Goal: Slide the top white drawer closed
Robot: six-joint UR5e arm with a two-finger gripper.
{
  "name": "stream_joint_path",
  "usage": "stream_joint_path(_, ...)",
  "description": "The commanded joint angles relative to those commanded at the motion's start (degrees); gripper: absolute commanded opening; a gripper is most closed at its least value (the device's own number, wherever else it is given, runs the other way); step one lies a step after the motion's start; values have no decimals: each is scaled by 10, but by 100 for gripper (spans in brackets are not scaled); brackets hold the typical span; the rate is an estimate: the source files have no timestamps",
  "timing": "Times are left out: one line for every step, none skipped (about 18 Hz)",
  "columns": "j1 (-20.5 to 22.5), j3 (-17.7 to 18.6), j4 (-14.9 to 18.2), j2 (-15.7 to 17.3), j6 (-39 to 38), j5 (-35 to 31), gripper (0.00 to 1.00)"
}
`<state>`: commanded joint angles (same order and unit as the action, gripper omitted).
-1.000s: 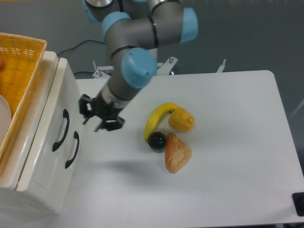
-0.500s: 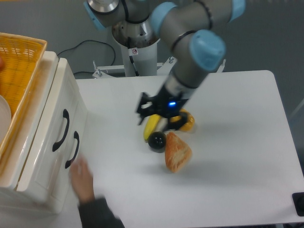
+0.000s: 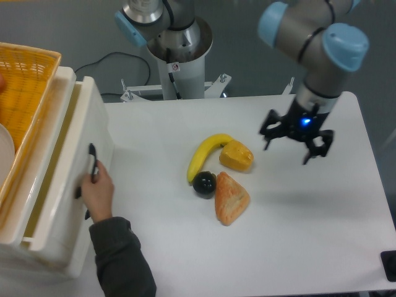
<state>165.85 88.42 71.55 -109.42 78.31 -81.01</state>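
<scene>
The top white drawer stands at the left edge of the table, pulled out a little from the white cabinet, with a gap behind its front panel. A person's hand holds the front by the curved black handle. My gripper hangs above the right half of the table, far from the drawer. Its fingers are spread and hold nothing.
An orange woven basket sits on top of the cabinet. A banana, a yellow fruit, a black ball and a bread roll lie mid-table. The robot base is at the back. A dark object shows at the lower right edge.
My gripper has swung from beside the drawer fronts across the table to the right side. A person's hand came in and pulled the top drawer open.
</scene>
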Motion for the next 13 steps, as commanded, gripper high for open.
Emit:
stream_joint_path(0,-2,-8,-7,2,-26,100)
stream_joint_path(0,-2,-20,-13,1,-50,100)
stream_joint_path(0,-3,-32,-22,2,-65,100)
stream_joint_path(1,-4,-43,-26,2,-70,100)
stream_joint_path(3,-4,-50,-33,3,-72,100)
stream_joint_path(6,-9,-55,-41,8,-72,100)
stream_joint_path(6,-15,-58,-51,18,-73,100)
stream_joint_path(6,-24,-57,-60,28,-76,100)
stream_joint_path(6,-29,-56,-66,38,-80,100)
stream_joint_path(5,-31,-56,-67,46,-85,100)
stream_joint_path(3,-29,-57,-68,54,-87,100)
stream_joint_path(2,-30,-57,-70,62,-92,100)
stream_joint_path(0,-29,-57,-72,64,-104,100)
